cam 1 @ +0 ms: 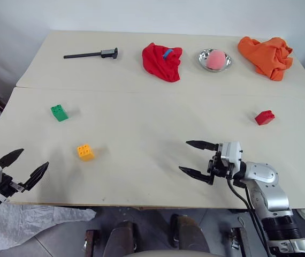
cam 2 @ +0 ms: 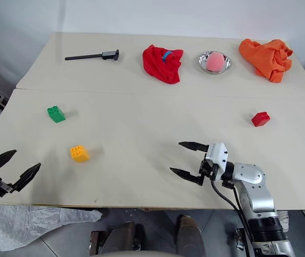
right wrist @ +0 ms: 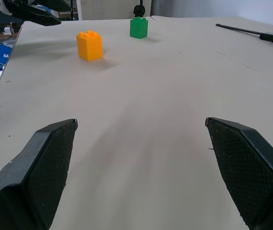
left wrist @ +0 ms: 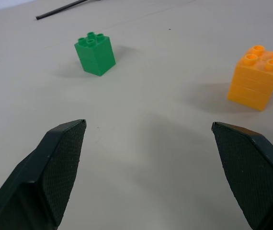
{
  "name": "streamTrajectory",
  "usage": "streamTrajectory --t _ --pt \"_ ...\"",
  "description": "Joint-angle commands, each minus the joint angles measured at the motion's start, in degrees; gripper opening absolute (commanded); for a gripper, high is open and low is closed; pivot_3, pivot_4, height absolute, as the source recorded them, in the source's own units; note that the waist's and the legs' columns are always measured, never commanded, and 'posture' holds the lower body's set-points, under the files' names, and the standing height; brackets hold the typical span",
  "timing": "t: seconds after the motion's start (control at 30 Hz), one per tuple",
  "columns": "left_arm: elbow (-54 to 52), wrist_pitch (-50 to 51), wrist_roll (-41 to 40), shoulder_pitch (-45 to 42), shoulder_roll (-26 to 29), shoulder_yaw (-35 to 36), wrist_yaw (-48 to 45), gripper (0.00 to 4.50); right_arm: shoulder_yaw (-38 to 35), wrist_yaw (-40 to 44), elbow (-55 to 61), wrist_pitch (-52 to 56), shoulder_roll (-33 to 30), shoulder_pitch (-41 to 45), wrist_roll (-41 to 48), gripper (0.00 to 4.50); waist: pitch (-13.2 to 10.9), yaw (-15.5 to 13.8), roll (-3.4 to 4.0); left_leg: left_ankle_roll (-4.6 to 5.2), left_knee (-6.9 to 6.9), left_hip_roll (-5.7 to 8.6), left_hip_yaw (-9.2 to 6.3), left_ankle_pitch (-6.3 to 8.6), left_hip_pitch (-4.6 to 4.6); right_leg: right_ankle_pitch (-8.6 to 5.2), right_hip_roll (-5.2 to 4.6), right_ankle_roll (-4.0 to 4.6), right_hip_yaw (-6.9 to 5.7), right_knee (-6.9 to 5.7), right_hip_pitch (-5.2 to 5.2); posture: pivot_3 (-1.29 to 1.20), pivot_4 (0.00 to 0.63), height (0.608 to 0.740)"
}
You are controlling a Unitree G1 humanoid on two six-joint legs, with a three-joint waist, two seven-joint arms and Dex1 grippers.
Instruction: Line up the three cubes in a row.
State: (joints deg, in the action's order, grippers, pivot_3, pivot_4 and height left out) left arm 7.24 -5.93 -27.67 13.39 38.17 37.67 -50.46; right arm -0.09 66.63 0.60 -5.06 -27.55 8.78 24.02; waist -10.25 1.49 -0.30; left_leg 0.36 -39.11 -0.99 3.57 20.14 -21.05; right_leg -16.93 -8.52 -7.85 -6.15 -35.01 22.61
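A pale tabletop (cam 1: 142, 139) carries three small studded toy blocks, none of them in a row. The green block (cam 1: 59, 112) sits at the left, toward the middle of the tabletop's depth. The yellow-orange block (cam 1: 85, 152) sits nearer and slightly to the right of it, the two well apart. The red block (cam 1: 264, 117) lies alone far over on the right side.

The left gripper (cam 1: 24, 167) hovers at the near left edge of the tabletop, jaws spread wide and holding nothing. The yellow-orange block lies beyond it and to its right, the green block farther off; neither is touched. In the left wrist view both blocks stand upright, studs up, ahead of the open jaws.

The right gripper (cam 1: 195, 158) hangs over the near right part of the tabletop, pointing left, jaws wide apart and empty. The red block lies to its far right, behind the wrist, well apart from it.

Along the far edge lie a black rod-like tool (cam 1: 91, 54), a crumpled red cloth (cam 1: 162, 61), a small metal bowl (cam 1: 215, 60) holding a pink ball (cam 1: 215, 58), and a crumpled orange cloth (cam 1: 266, 56).

No writing or brand marks can be read on anything.
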Motion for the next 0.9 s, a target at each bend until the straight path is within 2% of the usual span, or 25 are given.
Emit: streamTrajectory --t 0.03,0.13,0.23,0.37,0.43,0.57,0.67,0.8,0.9 --pt "-7.29 7.65 -6.28 -0.29 -0.61 1.68 4.18 4.47 -1.27 -1.46 1.05 -0.78 0.05 0.39 0.68 4.5 0.0 0.01 0.0 0.0 0.0 -0.01 -0.01 0.0 0.0 0.0 0.0 0.0 0.0 0.0 0.0 0.0 0.15 0.74" --pt "-14.38 12.79 -8.42 1.55 1.78 -1.21 0.03 4.47 -3.66 -4.85 2.62 0.87 0.47 -0.17 2.5 4.5 0.0 -0.07 -0.01 0.0 0.0 -0.25 -0.19 0.0 0.0 0.0 -0.02 0.0 0.02 -0.01 -0.01 0.0 0.15 0.74" --pt "-21.42 18.89 -15.28 0.71 3.29 -2.22 -2.62 4.47 -7.89 -7.17 6.79 6.52 -1.02 -2.3 8.7 4.5 -0.01 -0.24 0.01 0.0 -0.01 -0.22 -0.2 0.0 -0.01 0.0 -0.03 0.0 0.04 -0.01 0.0 0.0 0.15 0.74" --pt "-26.02 16.96 -9.02 -2.87 7.76 -13.03 -9.57 4.47 -17.11 -12.87 9.38 6.44 -3.11 -7.18 9.34 4.5 0.01 -1.29 0.05 0.0 -0.01 -0.14 -0.23 0.01 -0.02 0.0 -0.01 0.0 0.03 0.02 -0.01 0.0 0.15 0.74" --pt "-26.51 16.07 -6.63 -6.89 8.28 -18.42 -10.69 4.47 -21.76 -14.41 7.92 5.1 -4.3 -10.09 8.42 4.5 0.05 -1.57 0.13 0.0 0.0 0.1 0.0 0.02 -0.02 0.0 0.0 0.0 0.04 0.03 -0.02 0.0 0.15 0.74" --pt "-24.87 16.66 -4.64 -17.5 3.22 -28.54 -9.38 4.47 -28.62 -16.99 1.69 1.19 -3.35 -15.29 7.31 4.5 0.06 -1.94 0.13 0.02 0.0 0.12 0.19 0.02 -0.05 0.0 0.05 0.0 0.03 0.06 -0.05 0.0 0.15 0.74" --pt "-22.79 15.62 -1.24 -20.81 0.74 -35.17 -11.59 4.47 -30.42 -18.46 -2.42 -1.84 -2.57 -16.92 5.83 4.5 0.07 -1.3 0.14 0.02 0.0 0.12 0.26 0.02 -0.02 0.0 0.05 0.0 0.03 0.06 -0.06 0.0 0.15 0.74" --pt "-20.11 19.25 -3.2 -24.06 -2.03 -36.49 -10.39 4.47 -29.42 -22.24 -4.07 -0.44 -2.66 -14.42 4.65 4.5 0.08 -0.16 0.17 -0.03 0.0 0.04 0.4 -0.04 0.07 0.0 0.11 -0.01 0.1 0.01 -0.04 0.0 0.15 0.74" --pt "-18.33 17.93 -0.97 -24.85 -1.88 -37.41 -11.77 4.47 -26.64 -28.66 -4.16 5.39 -4.06 -8.72 1.38 4.5 0.08 0.22 0.18 -0.06 -0.02 0.01 0.33 -0.12 0.12 0.0 0.1 -0.01 0.14 -0.08 -0.05 0.0 0.15 0.74"
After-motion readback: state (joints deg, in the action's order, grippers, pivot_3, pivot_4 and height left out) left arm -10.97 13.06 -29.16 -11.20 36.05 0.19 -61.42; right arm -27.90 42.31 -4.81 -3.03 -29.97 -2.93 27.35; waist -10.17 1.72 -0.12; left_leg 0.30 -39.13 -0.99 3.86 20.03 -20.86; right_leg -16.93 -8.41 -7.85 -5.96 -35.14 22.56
